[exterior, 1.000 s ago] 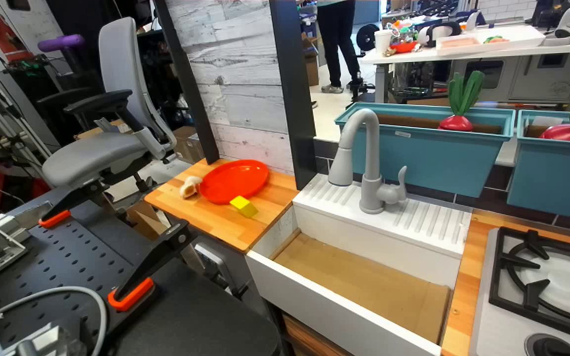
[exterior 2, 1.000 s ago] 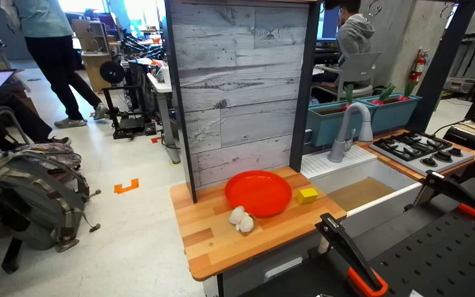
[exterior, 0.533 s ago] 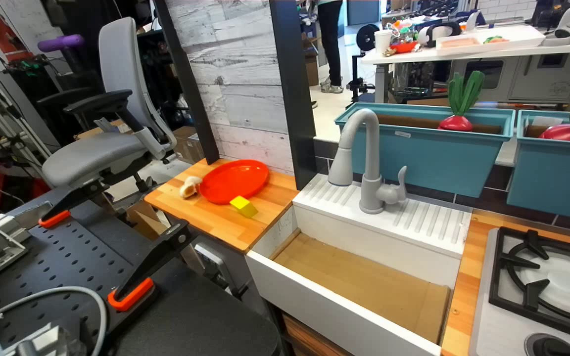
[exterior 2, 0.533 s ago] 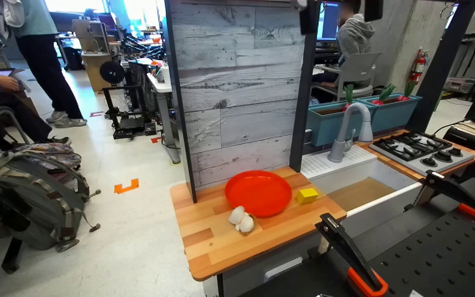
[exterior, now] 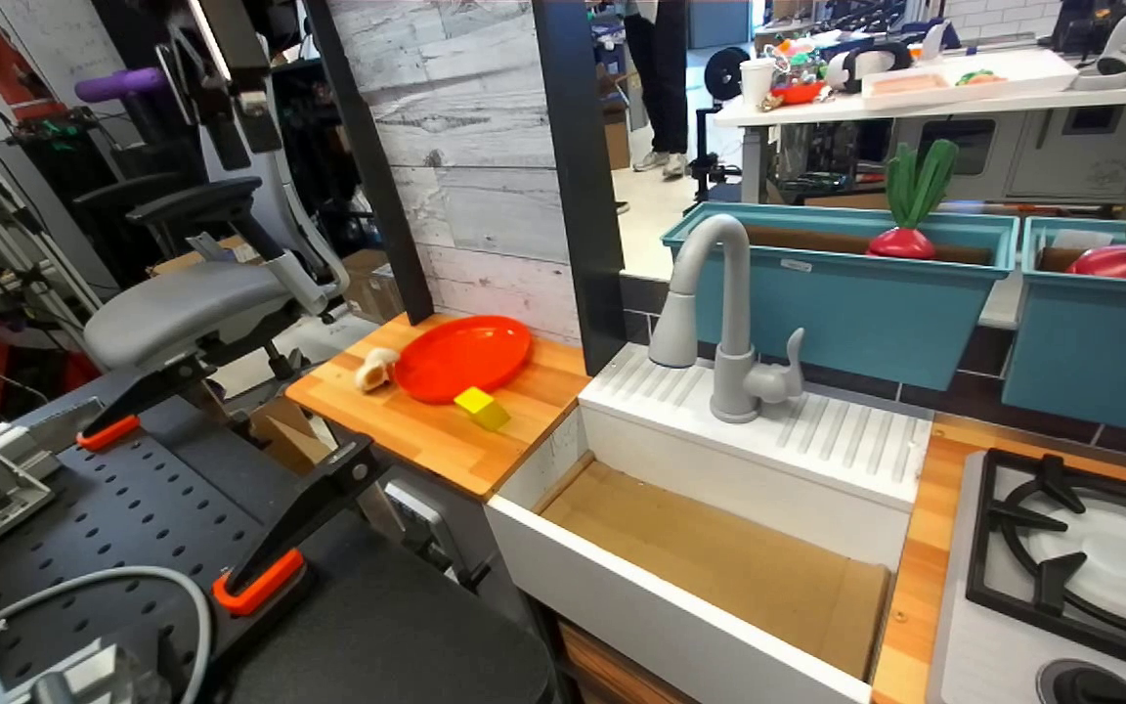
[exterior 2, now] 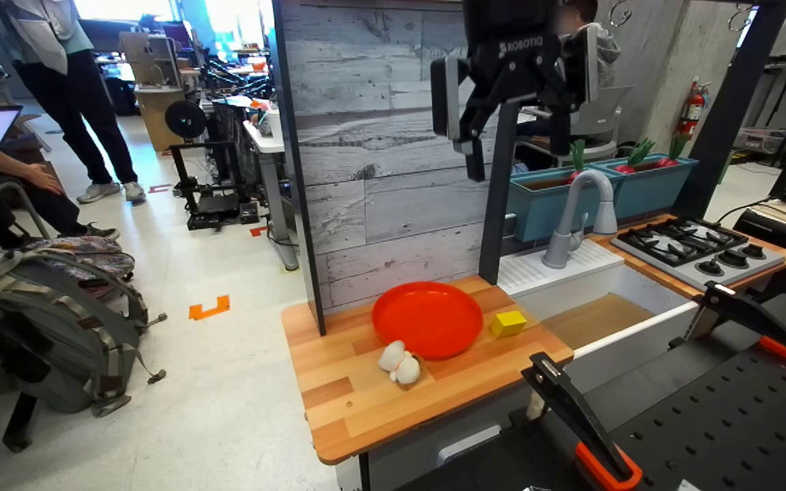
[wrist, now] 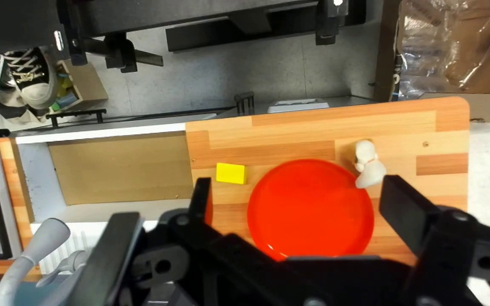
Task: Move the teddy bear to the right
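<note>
The teddy bear (exterior 2: pixel 400 363) is a small cream soft toy lying on the wooden counter (exterior 2: pixel 338 416). It rests against the rim of the red plate (exterior 2: pixel 427 320), as the wrist view also shows of the bear (wrist: pixel 370 170) and plate (wrist: pixel 311 208). In an exterior view the bear (exterior: pixel 377 370) is at the plate's left edge. My gripper (exterior 2: pixel 517 153) is open and empty, pointing down, high above the counter and plate. In the wrist view the gripper (wrist: pixel 298 191) has its fingers wide apart over the plate, with the bear just beyond the right fingertip (wrist: pixel 398 191).
A yellow block (exterior 2: pixel 507 324) sits beside the plate, toward the sink. The white sink (exterior: pixel 641 606) with a grey faucet (exterior: pixel 734 293) adjoins the counter. A wood-patterned panel (exterior 2: pixel 400 170) rises behind the plate. Black clamps (exterior 2: pixel 580 416) stand at the front.
My gripper has come down from above the picture into view in both exterior views. The bear, plate and block have not moved.
</note>
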Motion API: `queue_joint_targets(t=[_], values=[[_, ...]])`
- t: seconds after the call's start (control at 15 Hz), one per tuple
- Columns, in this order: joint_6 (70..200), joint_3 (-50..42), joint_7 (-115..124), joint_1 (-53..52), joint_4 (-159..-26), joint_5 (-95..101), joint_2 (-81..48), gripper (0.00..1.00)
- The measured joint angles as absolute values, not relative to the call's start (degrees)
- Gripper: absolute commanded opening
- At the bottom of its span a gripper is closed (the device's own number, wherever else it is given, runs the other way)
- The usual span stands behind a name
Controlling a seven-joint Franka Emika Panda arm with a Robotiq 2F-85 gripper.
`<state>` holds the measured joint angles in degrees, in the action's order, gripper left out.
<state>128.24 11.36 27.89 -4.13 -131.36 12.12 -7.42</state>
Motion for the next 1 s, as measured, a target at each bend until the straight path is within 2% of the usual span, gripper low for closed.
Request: queue_joint_targets(t=[1.0], values=[[135.3,4.0,30.1,-17.7,-110.2,11.8,-41.9,1.0]])
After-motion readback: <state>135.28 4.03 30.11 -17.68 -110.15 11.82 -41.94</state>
